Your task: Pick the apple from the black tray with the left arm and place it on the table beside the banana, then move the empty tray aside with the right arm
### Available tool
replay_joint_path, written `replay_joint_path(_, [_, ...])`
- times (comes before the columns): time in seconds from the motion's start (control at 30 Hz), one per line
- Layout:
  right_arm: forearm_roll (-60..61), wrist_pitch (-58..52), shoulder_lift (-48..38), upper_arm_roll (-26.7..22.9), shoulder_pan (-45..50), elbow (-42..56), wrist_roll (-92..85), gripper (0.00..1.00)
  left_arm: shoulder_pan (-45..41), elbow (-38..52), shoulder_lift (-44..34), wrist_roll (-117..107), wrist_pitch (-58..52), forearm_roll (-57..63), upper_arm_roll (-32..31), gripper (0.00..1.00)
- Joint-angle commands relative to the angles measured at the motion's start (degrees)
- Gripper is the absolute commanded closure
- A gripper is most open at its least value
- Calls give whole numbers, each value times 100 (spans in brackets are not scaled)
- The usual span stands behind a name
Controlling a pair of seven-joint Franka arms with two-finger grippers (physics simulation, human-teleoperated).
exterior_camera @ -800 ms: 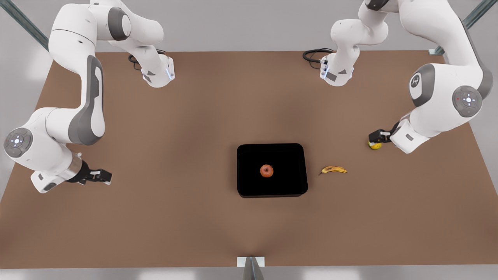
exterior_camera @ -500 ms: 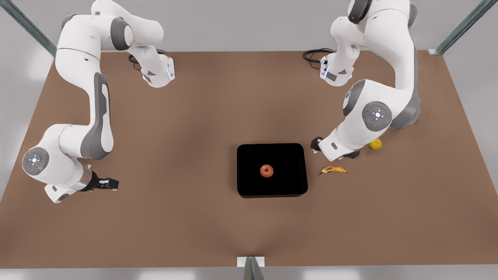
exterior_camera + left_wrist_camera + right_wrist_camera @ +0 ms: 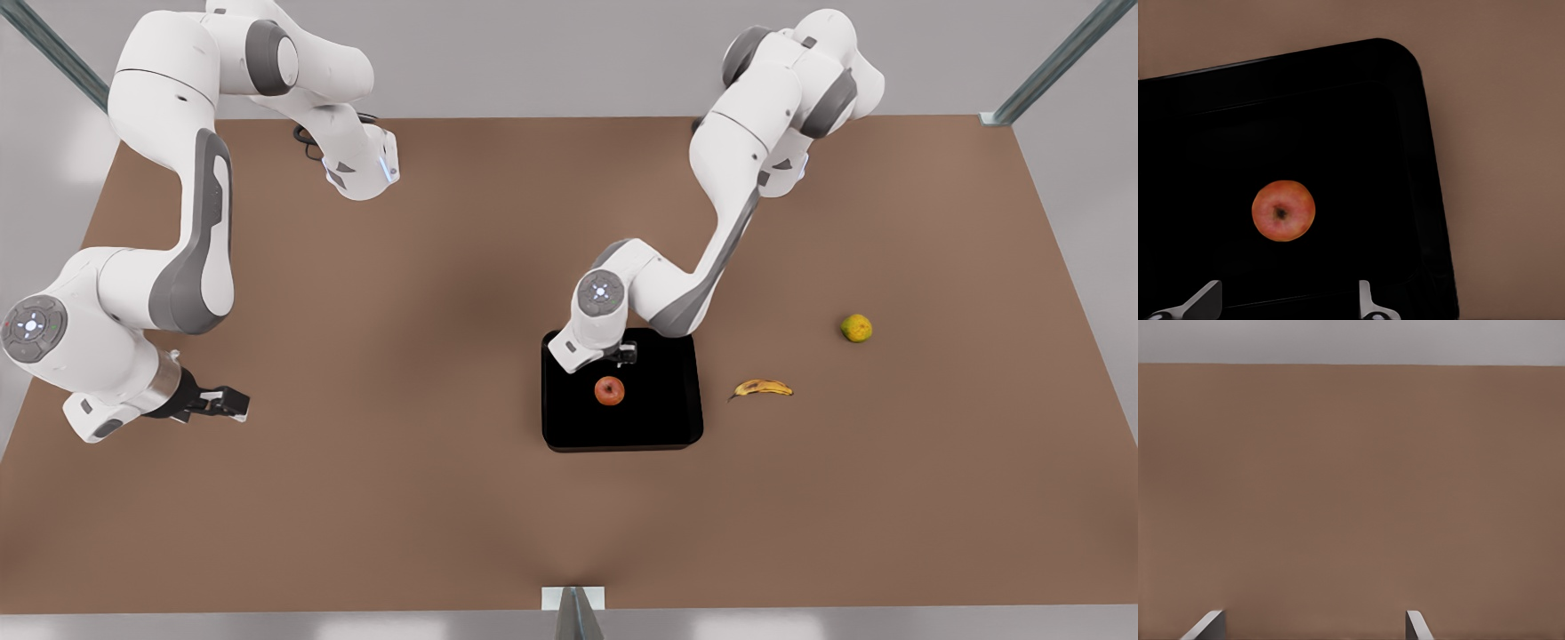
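Two spread-fingered grippers: left gripper [image 3: 624,356] above round apple [image 3: 609,390] on glossy black tray [image 3: 667,427], right gripper [image 3: 233,404] waiting.

A simulated robot test cell, lab-like rather than domestic. A wide plain brown worktop [image 3: 356,498] fills the frame, with flat grey walls behind it along the top edge. Two white arms are bolted to the worktop at upper left [image 3: 360,169] and upper right [image 3: 782,173], cables coiled at their bases. Slanting metal struts [image 3: 1053,62] cross both upper corners, and a camera mount [image 3: 573,604] sits at bottom centre.
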Motion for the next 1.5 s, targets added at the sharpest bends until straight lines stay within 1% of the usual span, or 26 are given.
replay_joint_path(0.0, [7, -48, -7, 3, 0, 3, -53, 0, 24, -266, -28, -1297, 486, 8, 1, 0])
replay_joint_path(0.07, [7, -39, 10, 12, 0, 3, -53, 0, 24, -943, -274, -1218, 978, 87, 1, 0])
replay_joint_path(0.1, [7, -39, 10, 12, 0, 3, -53, 0, 67, -1005, -309, -936, 978, 78, 18, 0])
replay_joint_path(0.23, [7, -39, 10, 21, 0, 3, -53, 0, 94, -979, -116, -971, 1277, 78, 18, 0])
replay_joint_path(0.3, [7, -39, 10, 21, 0, 3, -53, 0, 111, -759, -37, -1077, 1286, 78, 18, 0])
replay_joint_path(0.6, [-2, -30, 19, 21, 0, 3, -53, 0, 129, -847, 394, -1059, 2015, 351, 36, 0])
replay_joint_path(0.83, [7, -39, 19, 21, 0, 3, -53, 0, 155, -776, 473, -1033, 2077, 500, 133, 0])
replay_joint_path(0.9, [7, -39, 19, 21, 0, 3, -53, 0, 217, -908, 482, -1007, 2191, 808, 185, 0])
replay_joint_path(1.23, [-2, -30, 19, 21, 0, 3, -53, 0, 191, -908, 746, -1094, 2516, 799, 194, 0])
replay_joint_path(1.27, [-2, -30, 19, 21, 0, 3, -53, 0, 191, -917, 746, -1103, 2516, 799, 194, 23])
replay_joint_path(1.3, [-2, -30, 19, 21, 0, 3, -53, 0, 199, -908, 737, -1103, 2490, 799, 194, 35])
replay_joint_path(1.37, [-2, -30, 19, 21, 0, 3, -53, 0, 191, -908, 667, -1094, 2279, 808, 194, 35])
replay_joint_path(1.47, [-2, -30, 19, 21, 0, 3, -53, 0, 173, -864, 104, -893, 1040, 808, 185, 34])
